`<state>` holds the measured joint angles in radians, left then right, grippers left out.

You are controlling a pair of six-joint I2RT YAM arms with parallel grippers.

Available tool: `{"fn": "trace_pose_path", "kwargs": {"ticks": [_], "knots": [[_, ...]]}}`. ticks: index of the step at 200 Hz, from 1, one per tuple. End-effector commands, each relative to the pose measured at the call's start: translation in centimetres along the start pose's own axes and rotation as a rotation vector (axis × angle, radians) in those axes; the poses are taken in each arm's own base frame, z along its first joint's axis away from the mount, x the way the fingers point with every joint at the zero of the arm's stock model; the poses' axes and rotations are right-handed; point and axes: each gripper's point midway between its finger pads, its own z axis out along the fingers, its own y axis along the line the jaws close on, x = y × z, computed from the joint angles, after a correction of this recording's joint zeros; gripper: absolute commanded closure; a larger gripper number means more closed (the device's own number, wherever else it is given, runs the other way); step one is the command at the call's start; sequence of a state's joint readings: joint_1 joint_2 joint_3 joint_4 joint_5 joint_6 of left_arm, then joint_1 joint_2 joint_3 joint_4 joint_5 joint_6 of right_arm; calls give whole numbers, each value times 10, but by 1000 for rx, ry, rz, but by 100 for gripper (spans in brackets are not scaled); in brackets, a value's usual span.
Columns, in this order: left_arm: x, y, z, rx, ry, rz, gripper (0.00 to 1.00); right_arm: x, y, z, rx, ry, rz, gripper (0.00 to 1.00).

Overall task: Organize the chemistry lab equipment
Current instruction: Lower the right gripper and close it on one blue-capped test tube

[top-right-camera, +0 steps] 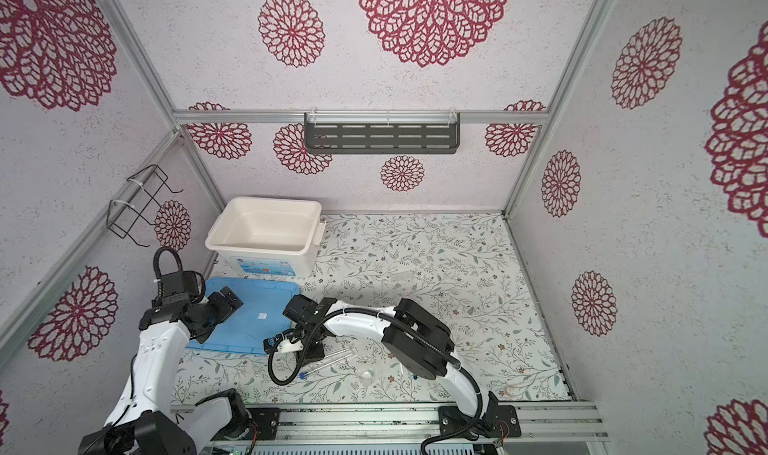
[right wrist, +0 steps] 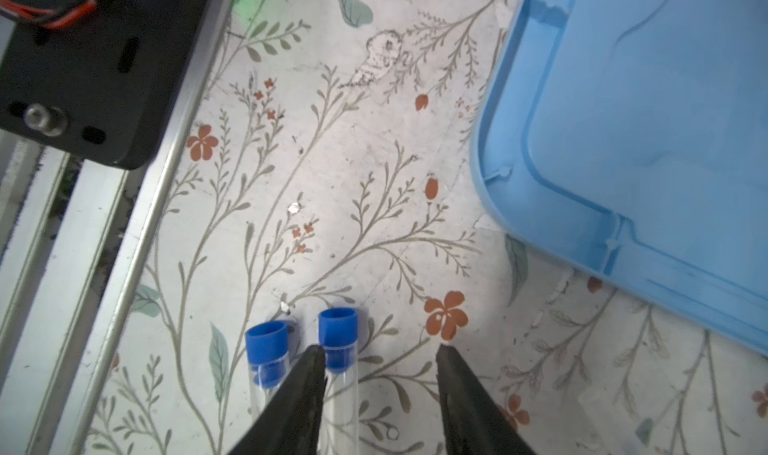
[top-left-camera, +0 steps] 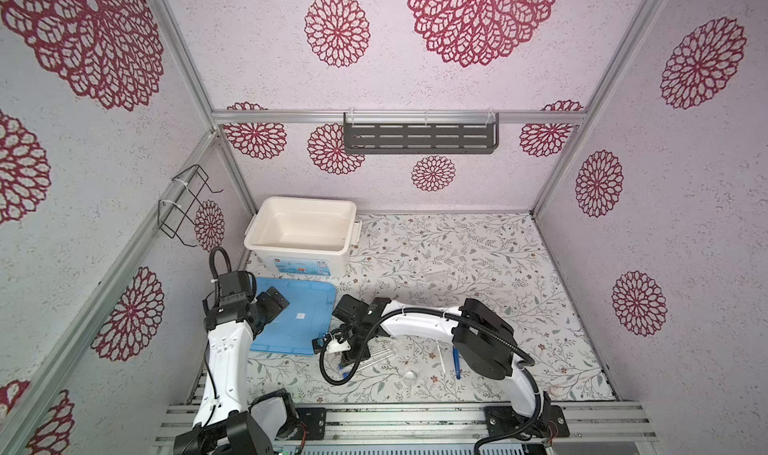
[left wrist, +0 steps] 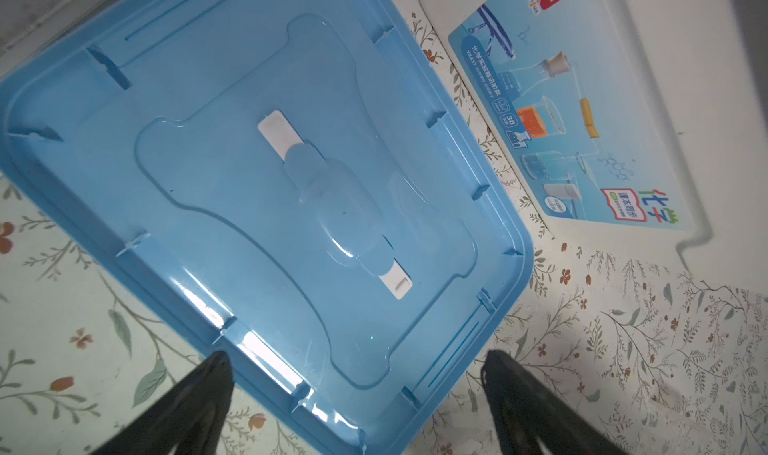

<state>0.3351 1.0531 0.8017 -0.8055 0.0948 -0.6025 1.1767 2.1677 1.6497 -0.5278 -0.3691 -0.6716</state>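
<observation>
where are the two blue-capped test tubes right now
In both top views the test tubes lie side by side on the floral table near its front edge, just right of the blue lid's front corner, under the right claw.

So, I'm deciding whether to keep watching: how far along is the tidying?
Done: the blue lid is off, but the white box looks empty. In hand: the right gripper straddles one blue-capped test tube, jaws not shut; the left gripper hovers open over the lid. Left to box: that tube, the second test tube, the blue tweezers, the white rod.
</observation>
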Motion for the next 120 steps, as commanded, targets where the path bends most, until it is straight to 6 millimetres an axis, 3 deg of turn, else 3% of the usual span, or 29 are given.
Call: {"fn": "trace_pose_path", "kwargs": {"ticks": [1, 19, 64, 120], "knots": [[-3, 3, 0, -6, -22, -8, 3, -5, 12, -3, -47, 3, -28, 53], [-3, 4, -1, -7, -26, -9, 3, -2, 13, -1, -49, 17, -31, 53], [-5, 5, -5, -11, -44, -14, 3, 7, 17, 10, -81, 62, -27, 70], [-7, 6, -10, -10, -69, -17, 3, 19, 6, 15, -16, 121, -34, 71]]}}
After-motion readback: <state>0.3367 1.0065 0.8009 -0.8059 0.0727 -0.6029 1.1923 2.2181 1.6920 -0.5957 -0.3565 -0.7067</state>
